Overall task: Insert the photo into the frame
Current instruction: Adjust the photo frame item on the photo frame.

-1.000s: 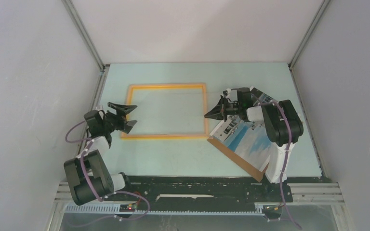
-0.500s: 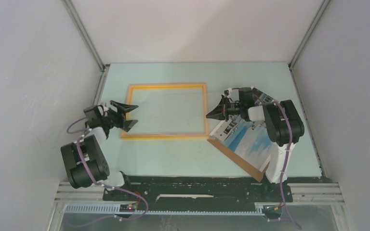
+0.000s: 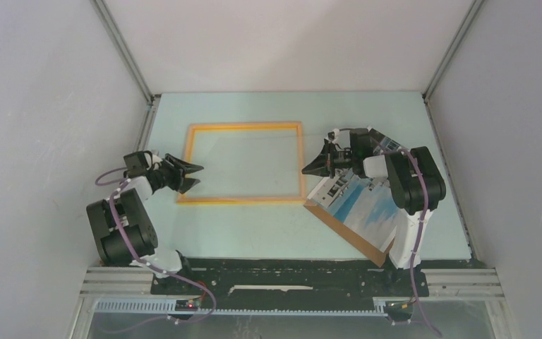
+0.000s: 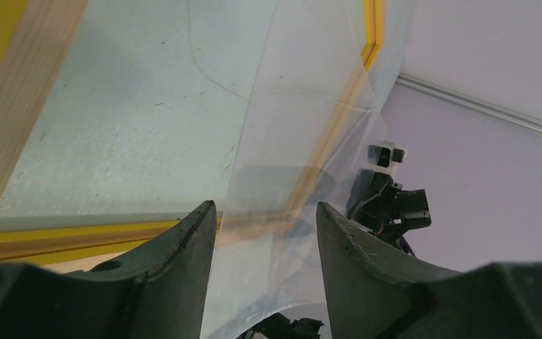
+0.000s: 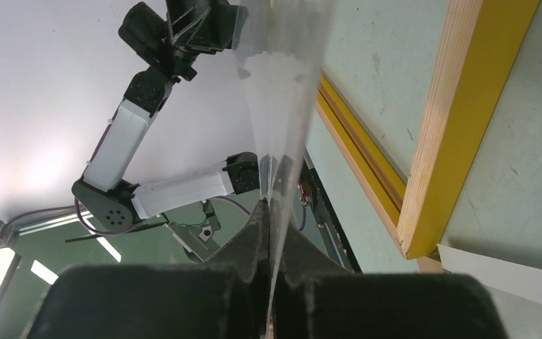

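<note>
- At the right gripper (image 5: pixel 269 206): clamped fully shut, fingertips pinching one edge of a clear sheet (image 5: pixel 282 92), thin and see-through, rising out of the pinch.
- At the left gripper (image 4: pixel 265 212): partly spread, with a gap between the two dark fingers (image 4: pixel 176 261) and the clear sheet's other edge passing through that gap; contact with either finger impossible to tell.
- Flat on the table (image 3: pixel 275 233), between the arms: the frame (image 3: pixel 243 200), yellow-orange rim, with the left gripper over its left rim by the near corner and the right gripper just off its right side.
- Beneath the right arm, just right of the frame: the photo (image 3: pixel 363 205), picture side up, lying on a brown backing board (image 3: pixel 339 227), in neither gripper.
</note>
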